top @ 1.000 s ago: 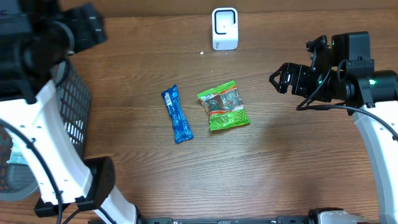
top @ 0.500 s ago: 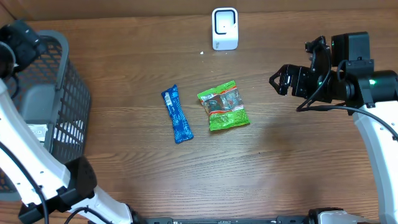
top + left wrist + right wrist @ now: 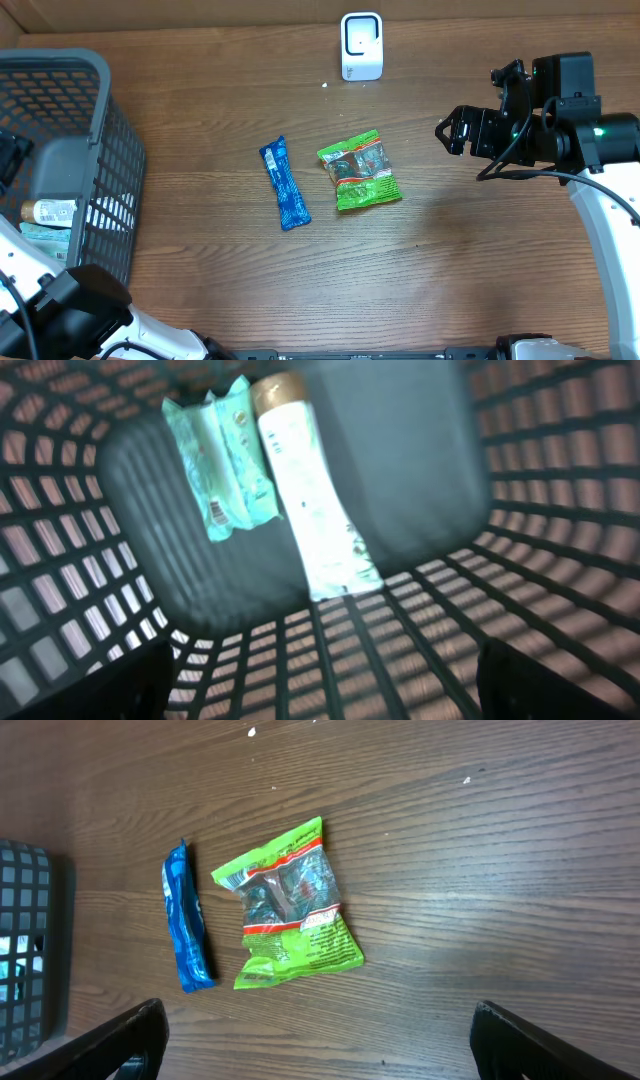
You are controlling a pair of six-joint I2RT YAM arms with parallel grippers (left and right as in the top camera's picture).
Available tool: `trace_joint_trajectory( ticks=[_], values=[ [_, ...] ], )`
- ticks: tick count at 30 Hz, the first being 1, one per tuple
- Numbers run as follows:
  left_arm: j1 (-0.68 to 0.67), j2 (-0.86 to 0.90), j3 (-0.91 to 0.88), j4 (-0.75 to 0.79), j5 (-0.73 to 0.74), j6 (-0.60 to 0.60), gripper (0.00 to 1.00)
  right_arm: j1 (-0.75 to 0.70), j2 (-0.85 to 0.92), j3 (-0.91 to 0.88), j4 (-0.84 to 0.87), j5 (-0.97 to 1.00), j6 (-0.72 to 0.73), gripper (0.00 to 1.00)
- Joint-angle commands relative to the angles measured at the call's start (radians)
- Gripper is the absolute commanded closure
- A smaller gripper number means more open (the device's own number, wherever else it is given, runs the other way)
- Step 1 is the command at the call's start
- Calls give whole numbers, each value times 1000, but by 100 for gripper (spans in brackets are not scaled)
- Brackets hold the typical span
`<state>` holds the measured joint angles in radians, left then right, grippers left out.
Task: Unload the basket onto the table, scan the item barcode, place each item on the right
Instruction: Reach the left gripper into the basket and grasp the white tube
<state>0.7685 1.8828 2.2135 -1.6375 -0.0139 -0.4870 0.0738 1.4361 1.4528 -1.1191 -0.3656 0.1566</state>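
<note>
The left claw point(image 3: 335, 695) stands wide and empty, facing down into the basket point(image 3: 560, 480) at a pale tube point(image 3: 310, 500) and a mint packet point(image 3: 230, 460). Within the last second its arm has swung down over the basket toward the left edge, probably after a drop-off, though blur hides detail. The right claw point(image 3: 452, 130), wide and unmoved, points left toward the green snack bag point(image 3: 360, 170) and blue bar point(image 3: 284, 184), flat on the worktop point(image 3: 250, 280) in front of the scanner point(image 3: 361, 46), seemingly awaiting scanning.
</note>
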Motion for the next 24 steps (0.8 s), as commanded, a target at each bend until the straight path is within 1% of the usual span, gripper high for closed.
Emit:
trace_joint_trajectory(
  ticks=[1,5,10,14,15,17,20,24],
  values=[
    [4,-7,-132,56,-19,-57,13,4,-3,5,-4,6,-8,3],
    [3,-7,-288,159,-19,-90,14,4,-3,5,-12,6,-8,3],
    [2,-7,-487,319,-4,-106,21,4,-3,5,-13,6,-8,3],
    [-3,-7,-645,459,23,-105,25,4,-3,5,-13,6,-8,3],
    [-9,-7,-721,534,23,-105,30,4,-3,5,-16,6,-8,3],
    [-13,-7,-794,617,29,-106,31,4,-3,5,-20,6,-8,3],
    [-16,-7,-889,727,33,-124,33,4,-3,5,-27,6,-8,3],
    [-17,-7,-961,819,34,-143,40,4,-3,5,-36,6,-8,3]
  ],
)
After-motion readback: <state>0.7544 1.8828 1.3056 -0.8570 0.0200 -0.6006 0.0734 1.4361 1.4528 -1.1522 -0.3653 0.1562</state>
